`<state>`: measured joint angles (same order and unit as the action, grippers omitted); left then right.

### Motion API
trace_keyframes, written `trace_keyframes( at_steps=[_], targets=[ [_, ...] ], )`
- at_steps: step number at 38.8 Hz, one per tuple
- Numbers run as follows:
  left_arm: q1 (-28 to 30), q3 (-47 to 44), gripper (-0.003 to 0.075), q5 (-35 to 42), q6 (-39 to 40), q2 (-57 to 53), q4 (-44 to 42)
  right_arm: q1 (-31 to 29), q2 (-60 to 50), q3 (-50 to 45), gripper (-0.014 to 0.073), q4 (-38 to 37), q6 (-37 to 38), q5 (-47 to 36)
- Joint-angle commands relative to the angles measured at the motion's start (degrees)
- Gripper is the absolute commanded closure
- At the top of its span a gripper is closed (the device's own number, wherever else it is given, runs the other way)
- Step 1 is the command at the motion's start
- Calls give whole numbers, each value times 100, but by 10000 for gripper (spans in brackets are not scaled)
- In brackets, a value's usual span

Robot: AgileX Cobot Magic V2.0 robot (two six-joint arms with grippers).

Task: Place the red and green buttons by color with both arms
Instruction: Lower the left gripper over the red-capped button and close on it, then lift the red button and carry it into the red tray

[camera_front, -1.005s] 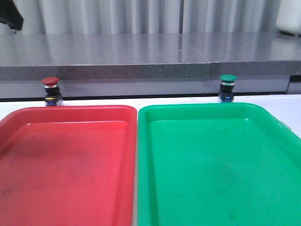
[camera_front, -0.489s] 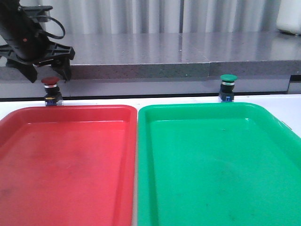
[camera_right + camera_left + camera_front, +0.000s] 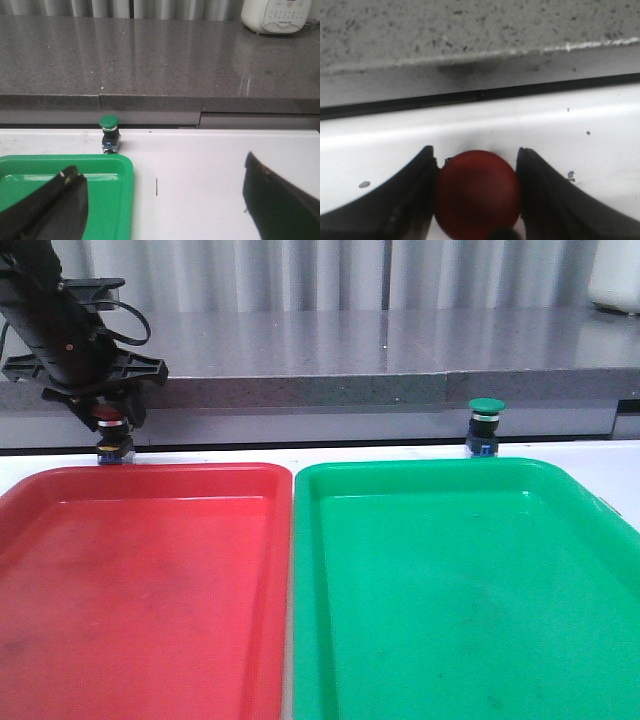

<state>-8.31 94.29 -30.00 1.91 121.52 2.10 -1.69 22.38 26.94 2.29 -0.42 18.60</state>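
Two buttons stand upright behind their matching trays, one of them between the jaws.

Over at the far left, the left gripper (image 3: 104,410) sits down around the red button (image 3: 110,421), its fingers (image 3: 410,200) flanking the dark-red cap (image 3: 477,192), just beyond the red tray (image 3: 140,580). The green button (image 3: 485,425) stands alone behind the green tray (image 3: 460,590). The right gripper (image 3: 162,200) hangs spread wide, holding nothing, well back from it.
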Motion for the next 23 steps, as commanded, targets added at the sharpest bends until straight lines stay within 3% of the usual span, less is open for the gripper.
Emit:
trace_keyframes(
  at_steps=[1, 5, 12, 17, 23],
  targets=[
    [-10, 183, 561, 168, 7, -429, 30, -27, 77, 189, -49, 25, -21, -437],
    [-10, 183, 608, 89, 7, -670, 2, -27, 77, 189, -49, 25, -21, -437],
    [-31, 28, 608, -266, 38, -1382, 26, -27, 77, 189, -49, 25, -21, -437],
    [-264, -1037, 608, -90, 38, -2333, 117, -27, 77, 189, -49, 25, -21, -437],
    [-907, -2826, 607, 705, 51, -3384, 256, -27, 77, 189, -49, 25, -21, -437]
  ],
)
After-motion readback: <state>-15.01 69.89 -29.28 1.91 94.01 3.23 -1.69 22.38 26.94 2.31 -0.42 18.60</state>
